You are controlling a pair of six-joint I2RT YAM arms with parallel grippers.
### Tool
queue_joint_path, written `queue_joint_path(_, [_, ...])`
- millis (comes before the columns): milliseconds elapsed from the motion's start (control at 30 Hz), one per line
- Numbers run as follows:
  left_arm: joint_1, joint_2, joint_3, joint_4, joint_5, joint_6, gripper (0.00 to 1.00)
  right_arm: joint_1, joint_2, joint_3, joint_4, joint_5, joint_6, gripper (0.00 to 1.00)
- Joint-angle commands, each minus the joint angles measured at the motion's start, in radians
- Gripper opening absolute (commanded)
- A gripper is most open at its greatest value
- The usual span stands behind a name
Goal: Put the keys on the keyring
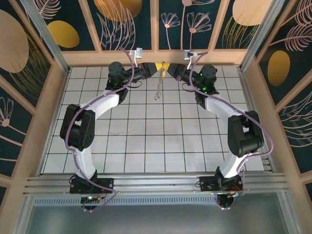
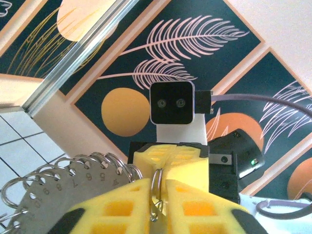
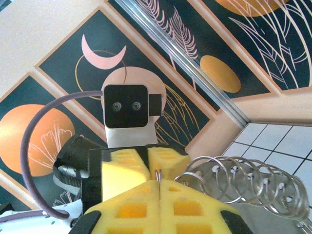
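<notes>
Both arms reach long and high toward the far edge of the worktop (image 1: 146, 146). Their elbows bow outward and their wrists turn in, so the left pincer (image 1: 156, 68) and right pincer (image 1: 166, 68) meet tip to tip above the tiles.

The right pincer is closed and the left one is opening. The left wrist camera shows a thin silver ring loose between the left pincer's yellow pads. The right wrist camera shows what looks like the same ring poking up between the right pincer's pads.

That ring belongs to the keyring (image 1: 158, 89), which hangs straight down below the two pincers like a lacy strand. Close up it is a run of wire loops (image 3: 239, 180) just beside the right pincer. A numbered metal plate (image 2: 53, 195) sits just beside the left one.

I cannot pick out the key. Its small yellow head may be lost against the pads.

I'd judge the keyring light and floppy, so it will swing with any wrist move. The wire itself is hard, thin and slick, and could twist or slip in soft foam. The best hold is one single loop, pinched across its wire near the fingertips, leaving the opening clear for a key.
</notes>
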Motion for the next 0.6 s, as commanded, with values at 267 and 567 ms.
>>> queue_joint_path(267, [0.042, -0.041, 0.075, -0.270, -0.001, 0.238, 0.45, -0.102, 0.074, 0.161, -0.133, -0.240, -0.102, 0.00])
queue_joint_path(567, [0.067, 0.030, 0.275, -0.545, 0.134, 0.404, 0.50, -0.125, 0.178, 0.377, -0.466, -0.425, -0.341, 0.00])
